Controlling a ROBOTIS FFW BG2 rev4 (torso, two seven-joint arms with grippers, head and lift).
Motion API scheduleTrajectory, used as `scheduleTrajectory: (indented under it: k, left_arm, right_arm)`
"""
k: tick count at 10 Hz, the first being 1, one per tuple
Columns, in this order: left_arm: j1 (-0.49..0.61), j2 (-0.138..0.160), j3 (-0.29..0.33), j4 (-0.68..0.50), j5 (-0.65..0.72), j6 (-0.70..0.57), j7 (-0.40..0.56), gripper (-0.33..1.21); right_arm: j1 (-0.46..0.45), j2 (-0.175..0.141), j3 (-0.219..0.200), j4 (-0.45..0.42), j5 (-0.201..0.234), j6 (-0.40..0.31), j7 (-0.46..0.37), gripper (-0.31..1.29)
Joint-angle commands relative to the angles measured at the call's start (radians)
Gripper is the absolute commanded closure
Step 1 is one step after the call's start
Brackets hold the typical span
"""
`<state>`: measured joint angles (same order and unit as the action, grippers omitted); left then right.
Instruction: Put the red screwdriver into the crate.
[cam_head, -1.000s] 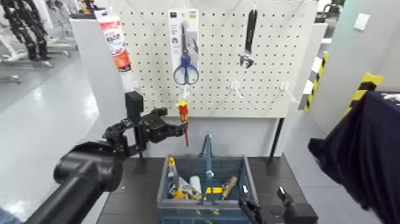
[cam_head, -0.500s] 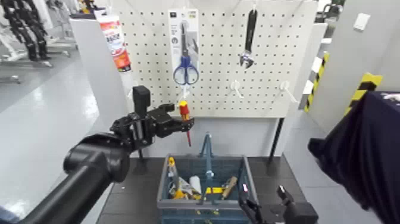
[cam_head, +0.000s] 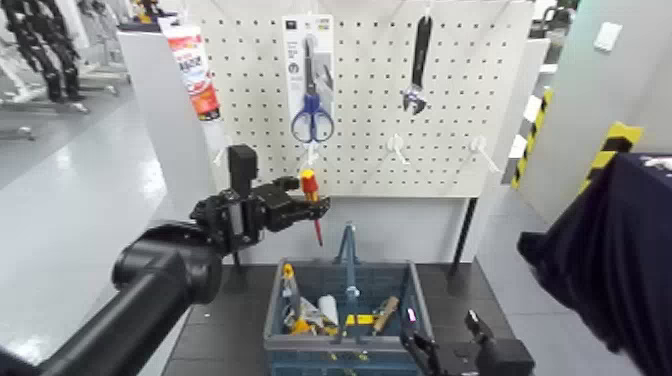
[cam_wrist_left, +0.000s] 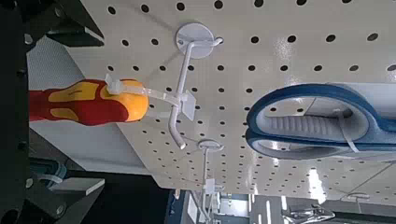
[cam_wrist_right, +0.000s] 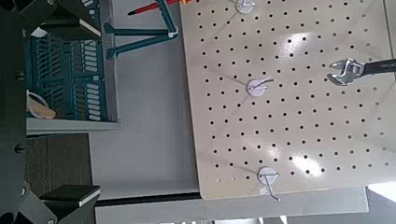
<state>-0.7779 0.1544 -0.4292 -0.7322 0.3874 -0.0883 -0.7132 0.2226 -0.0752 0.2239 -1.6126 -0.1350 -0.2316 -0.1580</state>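
A pale pegboard (cam_head: 365, 150) stands at the far side of a dark surface (cam_head: 215, 325), with a blue-grey crate (cam_head: 274, 318) nearer, below the board's middle. The red screwdriver (cam_head: 310, 187) hangs upright, tilted slightly, handle up and thin shaft down, in front of the lower part of the board and above the crate's far side. A clear tie at its handle end reaches a white hook (cam_wrist_left: 179, 103).

The left gripper (cam_head: 313, 200) reaches in from the left at the screwdriver's height. Its jaws are wide, one on each side of the red and yellow handle, with visible space between them and it. The right gripper (cam_head: 450, 335) is near the crate's right side, its jaws wide and empty.

Above the screwdriver hang blue-handled scissors (cam_head: 312, 118) on a card; to their left is a white and red tube (cam_head: 193, 72), and to their right an adjustable wrench (cam_head: 415, 95). The crate's blue handle (cam_head: 350, 262) stands up. Inside lie yellow-handled tools (cam_head: 290, 283), a white item (cam_head: 328, 308) and a tan-handled item (cam_head: 385, 314).
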Motion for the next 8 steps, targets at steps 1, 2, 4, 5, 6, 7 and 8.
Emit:
scheduleTrajectory:
  k: [1,2,4,5,6,7,8]
  left_arm:
    - [-0.006,-0.003,0.001,0.013,0.007,0.007,-0.005,0.87]
    - [-0.006,-0.004,0.004,0.017,0.007,0.005,-0.006,1.05]
    - [-0.006,-0.004,0.012,0.02,0.01,-0.001,-0.005,1.14]
    - [-0.003,-0.004,0.018,0.02,0.01,-0.001,-0.005,1.15]
    - [0.0,-0.004,0.021,0.02,0.01,-0.004,-0.005,1.18]
    - [0.003,-0.003,0.024,0.02,0.01,-0.007,-0.006,1.18]
    - [0.008,-0.003,0.027,0.019,0.008,-0.008,-0.008,1.18]
  right_arm:
    - [0.0,0.0,0.0,0.0,0.0,0.0,0.0,0.14]
    - [0.0,0.0,0.002,0.0,0.0,0.0,0.0,0.14]
    - [0.001,0.0,0.002,0.0,0.0,0.0,0.0,0.14]
    - [0.001,0.002,0.003,0.0,0.0,0.0,0.0,0.14]
    - [0.001,0.002,0.003,0.0,0.0,0.0,0.0,0.14]
    - [0.001,0.002,0.003,0.0,0.0,0.0,0.002,0.14]
    - [0.003,0.002,0.003,0.0,0.0,0.0,0.002,0.14]
